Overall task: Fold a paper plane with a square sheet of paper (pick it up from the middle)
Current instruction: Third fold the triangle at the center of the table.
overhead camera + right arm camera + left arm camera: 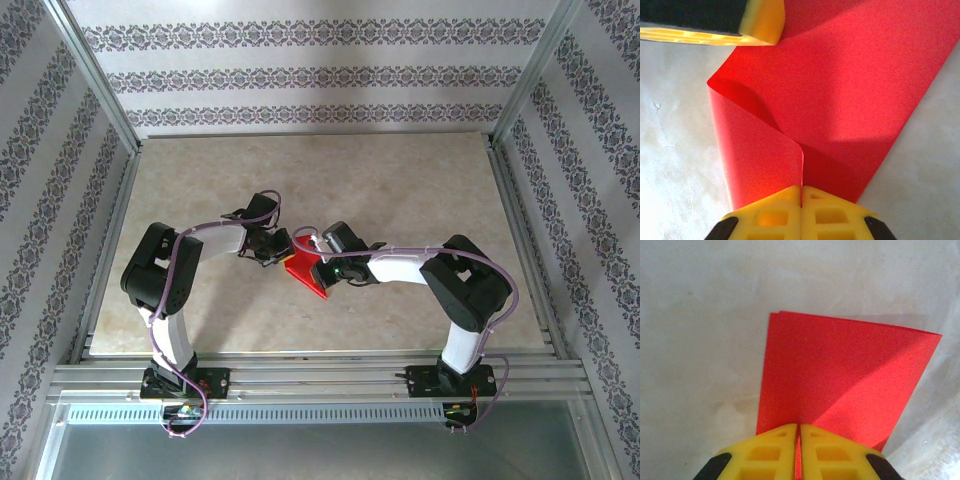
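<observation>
- Both arms meet mid-surface over the square sheet of paper (303, 270), which is doubled over on itself and seems raised a little.
- The left tool (799, 429) has its jaws closed narrow, resting on top of the paper; two layers show at the far corner.
- The right tool (801, 191) is closed too, nipping a soft rolled-over bend rather than a sharp crease.
- This reads as a wing fold in hand; dart shape already there, so it looks late in the task.
- Next move, I reckon: line up the edges, then press that bend flat on the surface (400, 180) without skewing.
- The surface is pale marbled beige, with striped floral wallpaper (300, 75) and metal frame rails (320, 375) around it.
</observation>
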Robot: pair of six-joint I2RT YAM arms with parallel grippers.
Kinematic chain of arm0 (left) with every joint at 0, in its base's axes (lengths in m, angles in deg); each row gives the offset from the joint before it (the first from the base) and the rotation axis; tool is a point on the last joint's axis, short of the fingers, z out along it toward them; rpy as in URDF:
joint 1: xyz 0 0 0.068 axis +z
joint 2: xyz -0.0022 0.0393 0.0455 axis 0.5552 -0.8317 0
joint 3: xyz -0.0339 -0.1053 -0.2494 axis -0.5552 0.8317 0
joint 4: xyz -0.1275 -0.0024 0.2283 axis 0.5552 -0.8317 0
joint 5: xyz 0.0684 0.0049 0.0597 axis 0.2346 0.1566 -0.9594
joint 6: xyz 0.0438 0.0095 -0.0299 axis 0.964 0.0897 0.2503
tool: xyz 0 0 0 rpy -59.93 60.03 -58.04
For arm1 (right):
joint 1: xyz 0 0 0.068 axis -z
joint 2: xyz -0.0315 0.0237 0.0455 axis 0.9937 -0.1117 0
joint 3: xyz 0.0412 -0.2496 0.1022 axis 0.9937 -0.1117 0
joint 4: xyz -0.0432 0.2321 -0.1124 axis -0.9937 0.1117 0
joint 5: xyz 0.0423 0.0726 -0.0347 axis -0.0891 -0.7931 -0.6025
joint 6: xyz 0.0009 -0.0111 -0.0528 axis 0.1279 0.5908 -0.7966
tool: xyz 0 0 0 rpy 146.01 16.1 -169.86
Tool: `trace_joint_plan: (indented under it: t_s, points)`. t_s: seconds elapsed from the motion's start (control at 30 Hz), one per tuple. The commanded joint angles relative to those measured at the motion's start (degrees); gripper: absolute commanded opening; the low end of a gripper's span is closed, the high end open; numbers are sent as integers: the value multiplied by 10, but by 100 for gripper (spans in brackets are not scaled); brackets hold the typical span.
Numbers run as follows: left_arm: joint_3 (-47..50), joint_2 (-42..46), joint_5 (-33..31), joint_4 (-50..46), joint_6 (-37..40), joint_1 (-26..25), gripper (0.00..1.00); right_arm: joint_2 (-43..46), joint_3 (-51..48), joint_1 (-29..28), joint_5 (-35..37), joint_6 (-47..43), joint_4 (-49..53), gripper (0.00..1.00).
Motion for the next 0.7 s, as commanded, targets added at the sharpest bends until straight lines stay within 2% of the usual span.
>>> trace_joint_plan:
  t_s: [0.0,0.67]
  points:
    - [-6,-17,-20,-48,17,2,11,7,-1,6,6,5,33,7]
    - [-15,-30,-13,-54,26,2,10,11,-1,9,9,5,33,7]
